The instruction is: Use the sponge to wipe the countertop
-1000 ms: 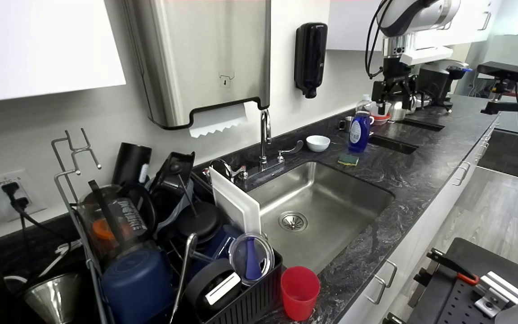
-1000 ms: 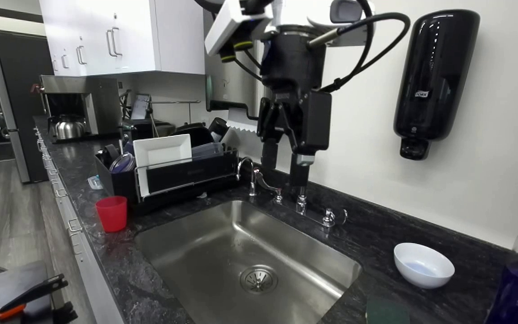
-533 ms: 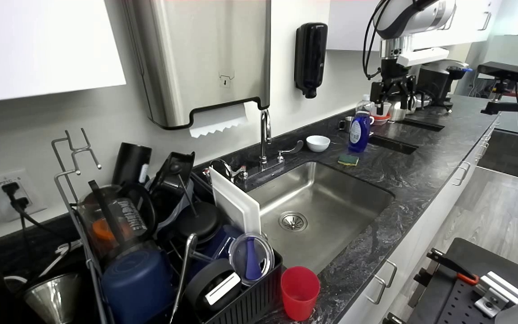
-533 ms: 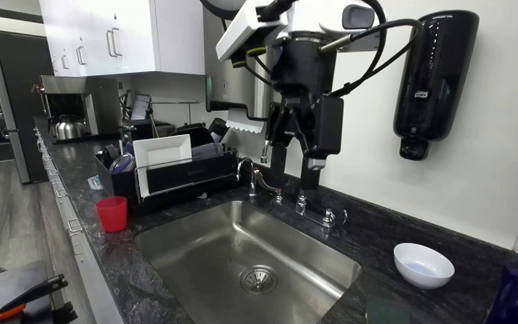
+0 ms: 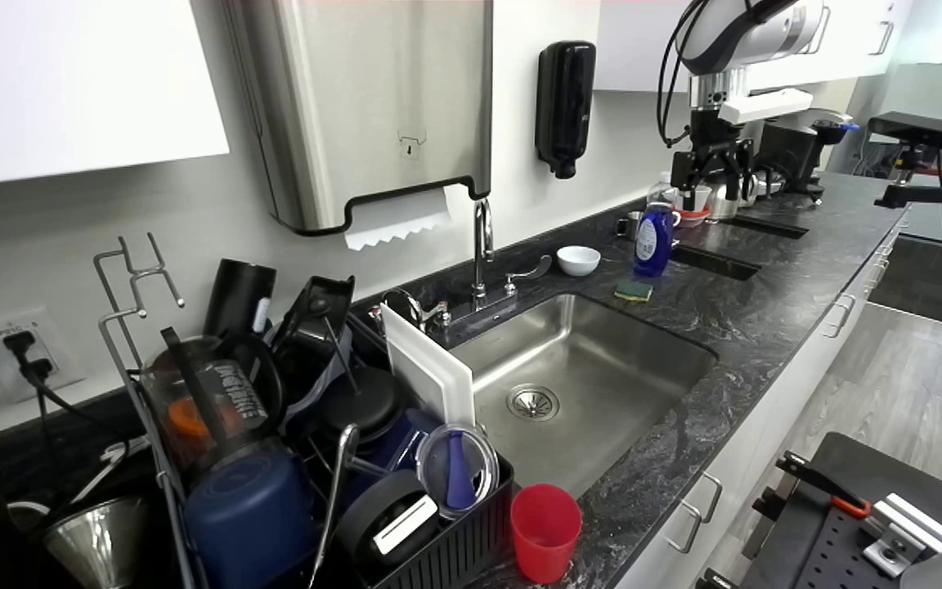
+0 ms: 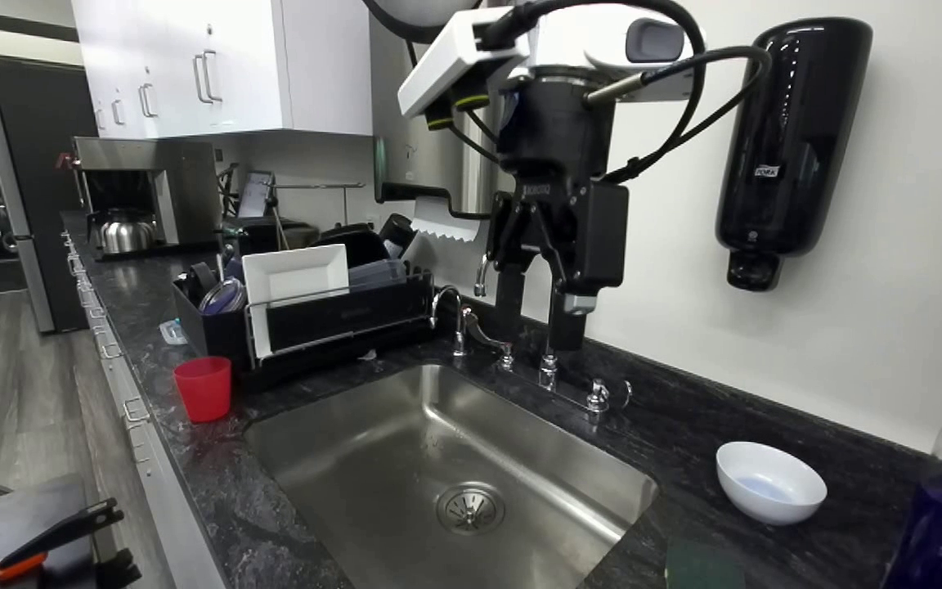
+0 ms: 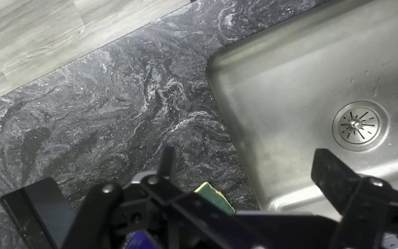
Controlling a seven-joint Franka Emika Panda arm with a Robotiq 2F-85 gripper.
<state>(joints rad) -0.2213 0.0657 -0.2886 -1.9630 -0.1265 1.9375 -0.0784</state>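
The sponge, green with a yellow edge, lies flat on the dark speckled countertop beside the basin's corner. In an exterior view, part of the same sponge shows at the bottom edge. My gripper hangs fingers-down in the air, its two fingers apart and nothing between them. From the wrist, the sponge peeks out behind the linkage of my gripper, nearer the left finger and partly covered. The countertop fills the left half of that view.
A steel sink basin is set into the worktop. Near the sponge stand a white bowl and a blue soap bottle. The faucet rises at the back. A red cup and a loaded dish rack sit past the basin.
My gripper has shifted right and slightly lower in an exterior view, mostly in the earlier half second. Its fingers have stayed apart. The sponge lies where it was.
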